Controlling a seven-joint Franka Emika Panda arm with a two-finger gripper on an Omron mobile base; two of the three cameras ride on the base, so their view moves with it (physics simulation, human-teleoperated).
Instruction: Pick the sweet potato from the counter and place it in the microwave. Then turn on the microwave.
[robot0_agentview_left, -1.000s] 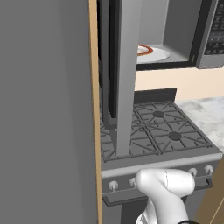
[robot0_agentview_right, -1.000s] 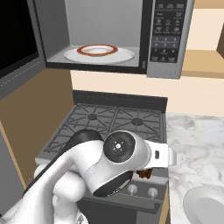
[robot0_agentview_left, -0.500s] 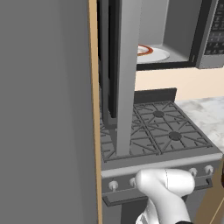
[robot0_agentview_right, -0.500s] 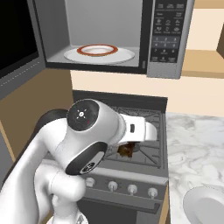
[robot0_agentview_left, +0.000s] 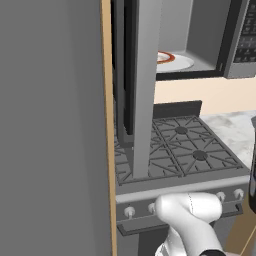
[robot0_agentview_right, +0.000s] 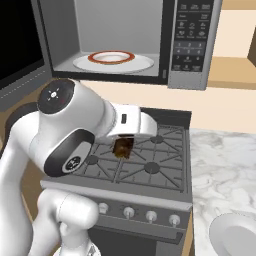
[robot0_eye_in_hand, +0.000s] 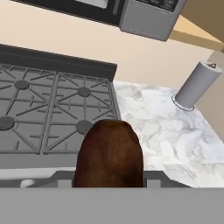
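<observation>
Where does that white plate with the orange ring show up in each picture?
Left base view: plate at upper right, inside the open microwave.
Right base view: plate at top centre, inside the microwave.
Hand view: too little to tell.
Shared landmark: the stove.

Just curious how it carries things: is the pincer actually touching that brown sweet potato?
Touching. In the right base view the sweet potato hangs off the pincer above the stove, resting on nothing else.
</observation>
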